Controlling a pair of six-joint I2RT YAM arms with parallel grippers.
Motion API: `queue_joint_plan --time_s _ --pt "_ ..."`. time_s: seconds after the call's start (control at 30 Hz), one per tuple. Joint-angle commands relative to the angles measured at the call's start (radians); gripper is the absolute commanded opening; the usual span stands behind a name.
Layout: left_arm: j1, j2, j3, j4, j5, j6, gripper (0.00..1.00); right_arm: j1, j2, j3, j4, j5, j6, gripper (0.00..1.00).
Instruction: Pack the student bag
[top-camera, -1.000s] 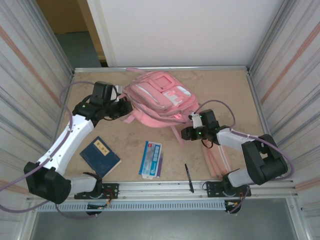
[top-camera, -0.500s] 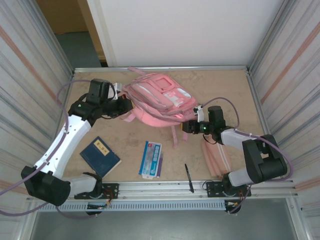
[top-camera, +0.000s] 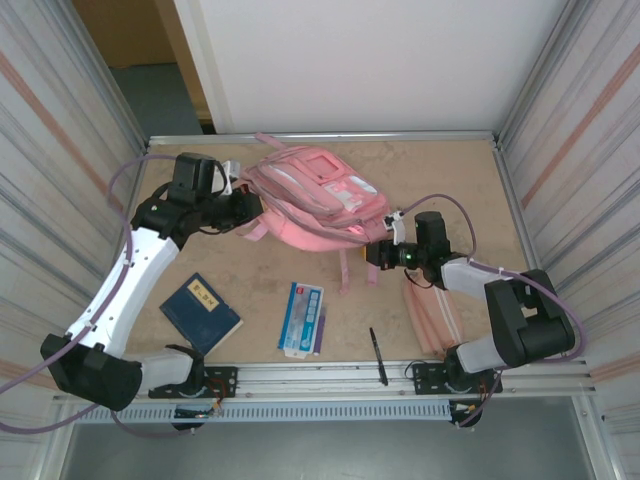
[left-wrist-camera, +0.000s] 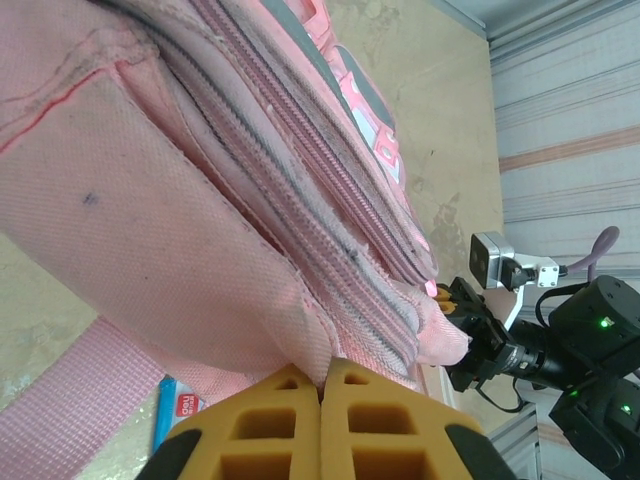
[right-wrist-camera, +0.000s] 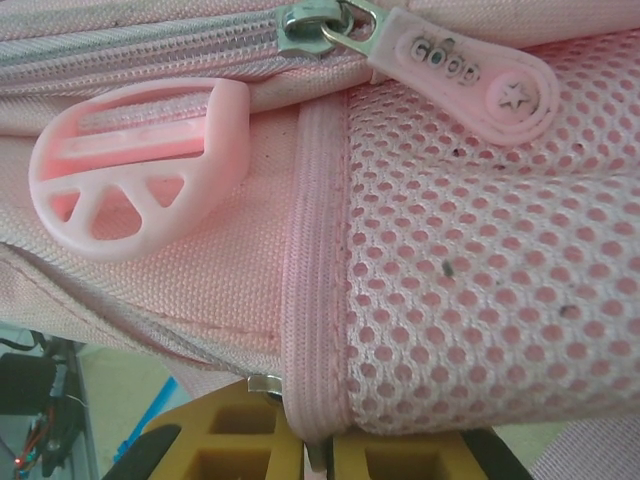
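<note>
The student bag (top-camera: 315, 195), large and pink with zip pockets, lies at the back middle of the table. My left gripper (top-camera: 248, 207) is at the bag's left side, and in the left wrist view it (left-wrist-camera: 322, 372) is shut on a fold of the bag's fabric (left-wrist-camera: 200, 200). My right gripper (top-camera: 378, 251) is at the bag's near right corner. Close up, it (right-wrist-camera: 318, 440) is shut on the bag's pink seam beside the mesh pocket (right-wrist-camera: 460, 300). A zip pull (right-wrist-camera: 460, 68) and a pink plastic buckle (right-wrist-camera: 140, 180) sit above that seam.
A blue book (top-camera: 200, 312), a blue and white packet (top-camera: 302, 318) and a black pen (top-camera: 377, 355) lie near the front edge. A slim pink pencil case (top-camera: 432, 315) lies under the right arm. Corrugated walls close in both sides.
My right gripper moved up to the bag's corner and shut on its seam. My left gripper, still shut on the fabric, lifted the bag's left side slightly.
</note>
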Motion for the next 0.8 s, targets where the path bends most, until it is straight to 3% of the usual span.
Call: queue_joint_plan --time_s 0.0,0.23,0.4,0.7,0.77 --pt "0.013 -0.002 0.052 0.034 -0.001 0.035 0.00 0.006 -0.027 0.003 -0.090 0.033 -0.023 0.06" --pt "0.017 0.021 0.023 0.052 -0.013 0.019 0.00 0.095 -0.076 0.142 -0.374 0.104 -0.099 0.07" --pt "0.018 0.046 0.009 0.067 0.004 0.011 0.00 0.141 -0.072 0.204 -0.464 0.110 -0.125 0.09" --pt "0.045 0.057 0.018 0.087 0.001 0.014 0.00 0.177 -0.025 0.287 -0.655 0.146 -0.217 0.20" --pt "0.049 0.054 0.025 0.091 0.011 0.010 0.00 0.168 -0.022 0.284 -0.662 0.173 -0.203 0.16"
